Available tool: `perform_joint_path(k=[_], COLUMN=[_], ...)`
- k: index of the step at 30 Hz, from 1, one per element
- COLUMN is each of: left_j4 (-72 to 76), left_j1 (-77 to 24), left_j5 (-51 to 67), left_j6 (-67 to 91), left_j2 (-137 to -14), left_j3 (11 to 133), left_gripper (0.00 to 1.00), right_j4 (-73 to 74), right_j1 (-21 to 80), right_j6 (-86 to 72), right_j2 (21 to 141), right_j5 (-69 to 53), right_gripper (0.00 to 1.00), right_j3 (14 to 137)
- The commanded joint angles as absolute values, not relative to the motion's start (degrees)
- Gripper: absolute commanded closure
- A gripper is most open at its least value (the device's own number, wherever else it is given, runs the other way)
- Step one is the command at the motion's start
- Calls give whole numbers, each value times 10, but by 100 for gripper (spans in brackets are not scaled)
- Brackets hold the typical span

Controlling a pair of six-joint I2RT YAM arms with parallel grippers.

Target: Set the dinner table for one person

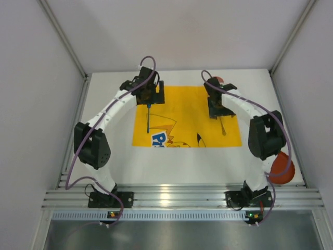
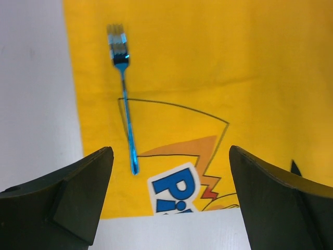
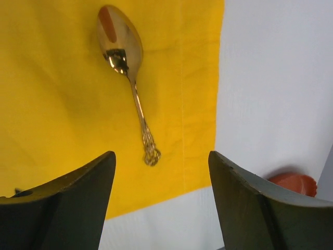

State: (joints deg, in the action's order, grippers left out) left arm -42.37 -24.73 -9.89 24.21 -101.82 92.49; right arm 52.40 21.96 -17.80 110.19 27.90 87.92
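Note:
The dinner table [image 1: 106,99] is a white tabletop with a yellow cartoon-printed mat [image 1: 184,107] in its middle. A blue fork [image 1: 148,119] lies on the mat's left part, and it also shows in the left wrist view [image 2: 125,99]. A gold spoon [image 1: 222,126] lies on the mat's right part, also in the right wrist view [image 3: 126,62]. My left gripper [image 1: 149,99] [image 2: 170,152] is open and empty high above the fork's tine end. My right gripper [image 1: 216,109] [image 3: 162,156] is open and empty above the spoon's handle end.
A red-orange round dish [image 1: 281,167] sits at the table's right near corner, partly behind the right arm. A small red object [image 1: 217,80] [image 3: 294,182] stands beyond the mat by the right gripper. A ribbed aluminium rail [image 1: 182,195] runs along the near edge. Grey walls close three sides.

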Motion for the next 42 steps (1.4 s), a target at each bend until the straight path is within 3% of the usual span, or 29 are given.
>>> perform_joint_path(k=[1,5,8,12,15,23,32,38,41,42], left_j4=[-432,-413,-419,-400,-367,-365,-402,-407,-417,-421], left_j1=[-326,-403,-465,-513,-515,-515,-511,-505,-504,-504], left_j5=[-127,53,85,109,115,111,93,98,101,100], left_j6=[187,119,119,140,163,166,145,146,144,143], left_j2=[-1039,-1110,-1153,-1184,-1165,-1094,-1052,-1060,-1072,-1074], left_j3=[1007,1090,1138,1134,1093,1006,962,975,992,995], left_gripper=[2,2,2,2,2,2,2,2,3,2], right_j4=[552,592,638,626,593,539,444,376,360,366], right_j1=[209,158,96,-37,-81,-200,-266,-264,-261,-261], right_j6=[-218,-249,-262,-245,-262,-319,-319,-315,-302,-300], right_j2=[959,813,738,669,667,752,860,939,985,997], right_j5=[261,201,192,143,107,13,47,75,106,110], right_gripper=[25,15,5,2,5,11,14,32,60,79], right_j3=[861,817,781,650,557,527,508,490,510,530])
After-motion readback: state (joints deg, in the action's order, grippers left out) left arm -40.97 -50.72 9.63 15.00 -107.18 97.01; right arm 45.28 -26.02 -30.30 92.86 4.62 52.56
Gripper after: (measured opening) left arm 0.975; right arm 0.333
